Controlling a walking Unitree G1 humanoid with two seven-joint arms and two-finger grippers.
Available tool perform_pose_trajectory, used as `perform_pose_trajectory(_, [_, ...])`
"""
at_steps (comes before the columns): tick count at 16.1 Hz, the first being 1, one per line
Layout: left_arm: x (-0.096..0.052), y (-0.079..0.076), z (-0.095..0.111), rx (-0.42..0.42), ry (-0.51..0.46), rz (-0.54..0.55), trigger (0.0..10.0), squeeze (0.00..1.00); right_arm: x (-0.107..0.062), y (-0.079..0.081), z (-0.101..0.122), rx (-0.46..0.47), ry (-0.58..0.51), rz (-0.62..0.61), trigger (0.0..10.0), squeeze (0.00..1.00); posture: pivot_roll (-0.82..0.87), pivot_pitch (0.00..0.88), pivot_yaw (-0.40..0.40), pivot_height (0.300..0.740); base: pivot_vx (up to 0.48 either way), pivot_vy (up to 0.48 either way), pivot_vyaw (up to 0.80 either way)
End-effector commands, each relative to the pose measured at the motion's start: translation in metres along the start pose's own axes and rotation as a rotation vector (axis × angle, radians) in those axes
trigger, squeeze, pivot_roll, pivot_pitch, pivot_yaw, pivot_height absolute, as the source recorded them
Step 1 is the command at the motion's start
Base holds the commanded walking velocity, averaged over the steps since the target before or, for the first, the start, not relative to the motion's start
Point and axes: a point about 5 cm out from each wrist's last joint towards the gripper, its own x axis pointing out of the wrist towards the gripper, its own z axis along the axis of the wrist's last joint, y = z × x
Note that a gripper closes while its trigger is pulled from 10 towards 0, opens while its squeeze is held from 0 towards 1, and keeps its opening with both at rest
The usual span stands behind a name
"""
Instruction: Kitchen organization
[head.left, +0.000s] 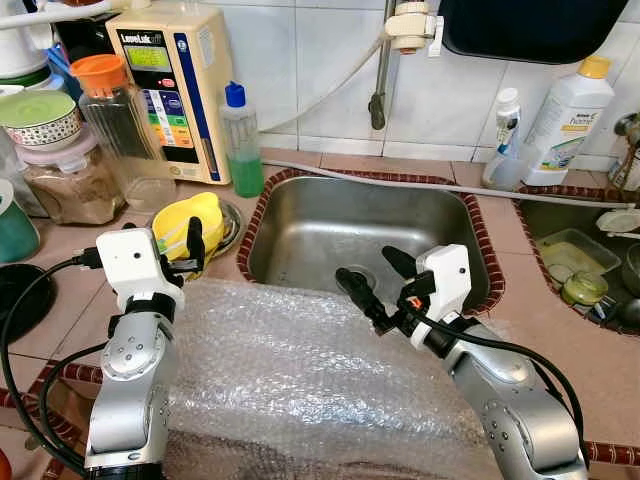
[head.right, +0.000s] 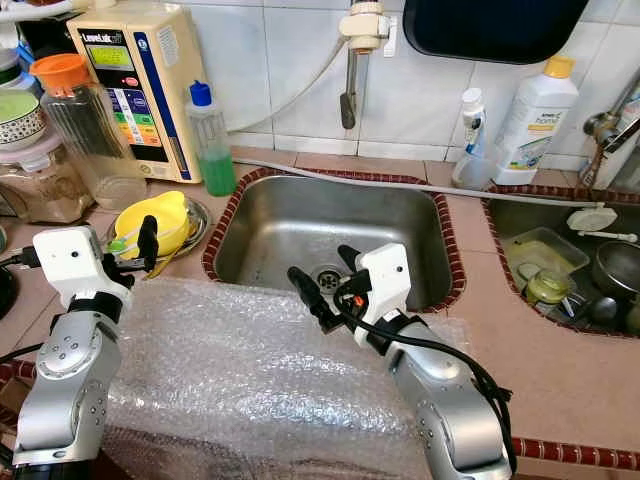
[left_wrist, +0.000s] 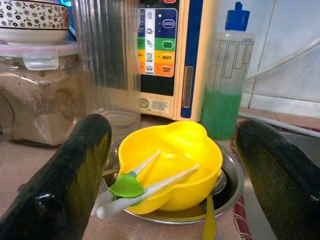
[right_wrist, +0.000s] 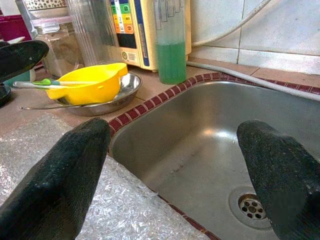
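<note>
Your left tool (head.left: 182, 245) hovers fingers apart near the yellow bowl (left_wrist: 172, 165), your right tool (head.left: 377, 280) spread over the sink (head.left: 330, 235).

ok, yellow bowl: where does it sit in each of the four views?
Left eye: yellow bowl at left, just past the left hand.
Right eye: left of the sink.
Left wrist: centre, on a steel plate.
Right wrist: upper left, across the sink's corner.
Shared landmark: green soap bottle, standing behind it.
</note>
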Motion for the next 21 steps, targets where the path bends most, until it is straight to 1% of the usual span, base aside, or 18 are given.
perform_pose_trajectory(1, [-0.001, 0.001, 0.003, 0.005, -0.013, 0.003, 10.0, 0.00, 0.000, 0.001, 0.005, -0.009, -0.017, 0.003, 10.0, 0.00, 0.08, 0.000, 0.039, 0.740, 0.000, 0.000, 0.00])
perform_pose_trajectory(2, [-0.002, 0.000, 0.003, 0.004, -0.011, 0.001, 10.0, 0.00, 0.000, 0.003, 0.004, -0.021, -0.001, 0.010, 10.0, 0.00, 0.00, 0.000, 0.000, 0.740, 0.000, 0.000, 0.00])
perform_pose_trajectory(3, [0.001, 0.006, -0.012, -0.040, 0.065, 0.033, 10.0, 0.00, -0.002, 0.015, -0.004, -0.018, 0.020, 0.076, 10.0, 0.00, 0.06, 0.000, 0.051, 0.740, 0.000, 0.000, 0.00])
perform_pose_trajectory(4, [0.002, 0.008, -0.014, -0.045, 0.073, 0.039, 10.0, 0.00, -0.002, 0.018, -0.004, -0.009, 0.020, 0.095, 10.0, 0.00, 0.06, 0.000, 0.051, 0.740, 0.000, 0.000, 0.00])
perform_pose_trajectory(9, [0.004, 0.011, -0.015, -0.057, 0.081, 0.060, 10.0, 0.00, -0.001, 0.020, -0.003, -0.009, 0.020, 0.116, 10.0, 0.00, 0.07, 0.000, 0.052, 0.740, 0.000, 0.000, 0.00])
perform_pose_trajectory(11, [0.009, 0.016, -0.020, -0.116, 0.108, 0.095, 10.0, 0.00, -0.001, 0.021, -0.003, -0.014, 0.021, 0.119, 10.0, 0.00, 0.07, 0.000, 0.049, 0.740, 0.000, 0.000, 0.00])
perform_pose_trajectory(14, [0.012, 0.016, -0.021, -0.164, 0.116, 0.087, 10.0, 0.00, -0.001, 0.020, -0.003, -0.020, 0.021, 0.121, 10.0, 0.00, 0.07, 0.000, 0.048, 0.740, 0.000, 0.000, 0.00])
perform_pose_trajectory(15, [0.013, 0.015, -0.022, -0.192, 0.122, 0.088, 7.3, 0.00, -0.001, 0.020, -0.003, -0.023, 0.021, 0.120, 10.0, 0.00, 0.06, 0.000, 0.048, 0.740, 0.000, 0.000, 0.00])
perform_pose_trajectory(16, [0.014, 0.013, -0.025, -0.245, 0.139, 0.086, 0.0, 0.00, -0.001, 0.019, -0.002, -0.027, 0.020, 0.119, 10.0, 0.00, 0.06, 0.000, 0.048, 0.740, 0.000, 0.000, 0.00])
perform_pose_trajectory(21, [0.017, 0.010, -0.032, -0.307, 0.171, 0.080, 0.0, 0.00, -0.001, 0.018, -0.002, -0.036, 0.019, 0.112, 10.0, 0.00, 0.06, 0.000, 0.054, 0.740, 0.000, 0.000, 0.00])
